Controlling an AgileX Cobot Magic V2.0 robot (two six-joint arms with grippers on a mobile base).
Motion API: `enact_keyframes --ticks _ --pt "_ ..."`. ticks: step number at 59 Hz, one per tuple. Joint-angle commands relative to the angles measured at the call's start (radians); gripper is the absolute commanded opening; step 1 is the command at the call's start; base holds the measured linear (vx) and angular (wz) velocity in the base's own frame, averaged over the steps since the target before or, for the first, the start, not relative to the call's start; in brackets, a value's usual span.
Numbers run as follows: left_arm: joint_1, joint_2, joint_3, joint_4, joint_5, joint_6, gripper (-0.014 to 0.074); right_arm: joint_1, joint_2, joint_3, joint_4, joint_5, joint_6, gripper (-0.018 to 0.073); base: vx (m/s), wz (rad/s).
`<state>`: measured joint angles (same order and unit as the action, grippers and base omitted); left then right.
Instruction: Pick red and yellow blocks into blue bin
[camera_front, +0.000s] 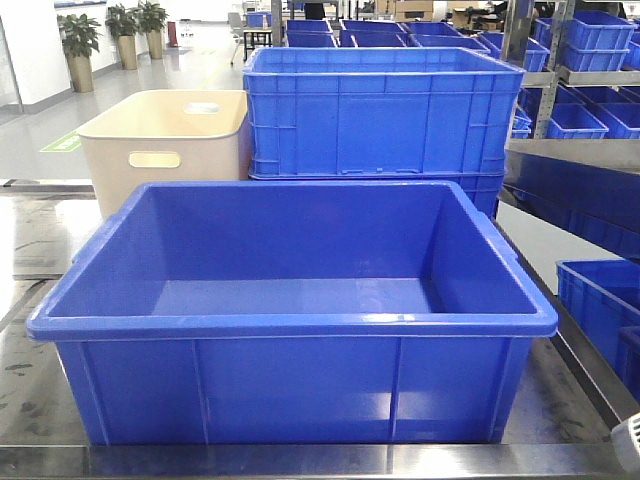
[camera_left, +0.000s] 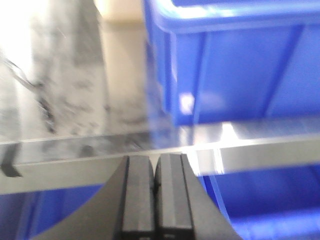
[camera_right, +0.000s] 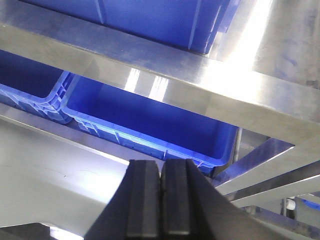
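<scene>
The blue bin (camera_front: 290, 325) stands wide and empty on the steel table, filling the middle of the front view. No red or yellow block shows in any view. My left gripper (camera_left: 156, 165) is shut with nothing between its pads, well above the table top; the bin's ribbed side (camera_left: 240, 70) is ahead and to its right, blurred. My right gripper (camera_right: 161, 167) is also shut and empty. It hangs above the tabletop level, facing the steel frame. Neither gripper's fingers show in the front view.
A cream tub (camera_front: 165, 135) with a handle slot stands behind the bin at left. Behind it at right is a taller blue crate (camera_front: 380, 110). More blue crates (camera_right: 150, 120) sit on a lower shelf under the steel table rail (camera_right: 175, 75), and others stand at right (camera_front: 600, 300).
</scene>
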<state>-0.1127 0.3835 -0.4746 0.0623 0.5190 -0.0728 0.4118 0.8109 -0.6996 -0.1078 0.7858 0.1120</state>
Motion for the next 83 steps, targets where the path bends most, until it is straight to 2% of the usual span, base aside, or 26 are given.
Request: enact_keyframes --ticks 1,12,25,33,83 --pt "0.022 -0.095 0.085 0.002 -0.179 -0.009 -0.0006 -0.003 -0.002 -0.03 -0.016 -0.058 -0.004 -0.0013 0.0 0.0" --pt "0.094 -0.267 0.314 -0.035 -0.378 -0.017 -0.0006 -0.003 -0.002 -0.03 -0.016 -0.058 -0.004 -0.0013 0.0 0.0" --pt "0.143 -0.418 0.485 -0.052 -0.572 -0.019 -0.0006 -0.003 -0.002 -0.03 -0.016 -0.058 -0.004 -0.0011 0.0 0.0" --pt "0.155 -0.413 0.482 -0.076 -0.558 -0.037 -0.0006 -0.003 -0.002 -0.03 -0.016 -0.054 -0.004 -0.0011 0.0 0.0" --pt "0.143 -0.412 0.483 -0.076 -0.559 -0.038 -0.0006 -0.003 -0.002 -0.03 -0.016 -0.036 -0.004 -0.0011 0.0 0.0"
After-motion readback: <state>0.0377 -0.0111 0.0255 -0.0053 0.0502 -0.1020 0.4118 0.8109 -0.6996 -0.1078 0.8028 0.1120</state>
